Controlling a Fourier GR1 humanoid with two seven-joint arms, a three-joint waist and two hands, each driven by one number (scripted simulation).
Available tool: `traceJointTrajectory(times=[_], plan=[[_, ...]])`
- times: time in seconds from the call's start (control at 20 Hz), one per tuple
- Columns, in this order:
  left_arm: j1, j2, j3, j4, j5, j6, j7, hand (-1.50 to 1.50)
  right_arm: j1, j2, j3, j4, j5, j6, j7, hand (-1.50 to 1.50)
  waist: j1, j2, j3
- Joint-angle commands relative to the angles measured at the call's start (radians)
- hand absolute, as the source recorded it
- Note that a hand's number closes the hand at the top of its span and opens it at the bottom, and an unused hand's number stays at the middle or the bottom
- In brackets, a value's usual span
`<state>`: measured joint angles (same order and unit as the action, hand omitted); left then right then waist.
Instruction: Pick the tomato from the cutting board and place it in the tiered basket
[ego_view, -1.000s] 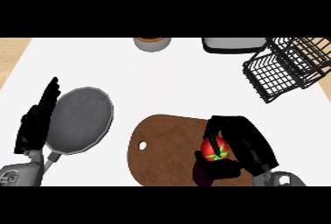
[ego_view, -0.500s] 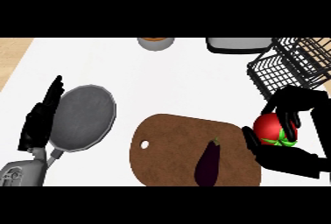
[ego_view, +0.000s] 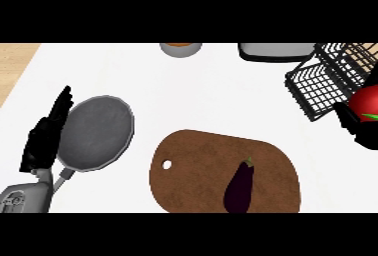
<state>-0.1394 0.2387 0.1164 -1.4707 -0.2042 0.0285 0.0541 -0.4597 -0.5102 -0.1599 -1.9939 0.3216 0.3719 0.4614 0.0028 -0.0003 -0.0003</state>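
The red tomato (ego_view: 365, 104) with a green stem shows at the right edge of the head view, held by my right hand (ego_view: 357, 130), whose black fingers curl under it. It hangs just right of the black wire tiered basket (ego_view: 325, 82) at the upper right. The brown cutting board (ego_view: 199, 165) lies at the lower middle, well to the left of the tomato, with a dark purple eggplant (ego_view: 239, 186) on it. My left hand (ego_view: 46, 132) rests open at the left, fingers up, beside the pan.
A grey frying pan (ego_view: 94, 131) lies left of the board, its handle pointing to the lower left. A small bowl (ego_view: 181, 48) and a grey dish (ego_view: 275, 51) stand at the counter's far edge. The wooden floor shows at the upper left.
My right hand has lifted the tomato off the cutting board and carried it right and up, to beside the basket. The eggplant stays on the board. The left hand has not moved.
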Motion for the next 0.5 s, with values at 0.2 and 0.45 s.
traceJointTrajectory(times=[0.2, 0.45], plan=[[-0.038, 0.006, 0.019, 0.03, 0.009, -0.018, -0.011, 0.0, -0.148, -0.083, -0.002, 0.303, 0.137, -0.024, -0.221, 1.5, 0.009, 0.004, 0.0], [-0.025, -0.016, -0.005, 0.032, -0.013, -0.002, -0.017, 0.0, -0.173, -0.152, 0.045, 0.461, 0.36, -0.155, -0.34, 1.5, 0.024, 0.008, 0.0]])
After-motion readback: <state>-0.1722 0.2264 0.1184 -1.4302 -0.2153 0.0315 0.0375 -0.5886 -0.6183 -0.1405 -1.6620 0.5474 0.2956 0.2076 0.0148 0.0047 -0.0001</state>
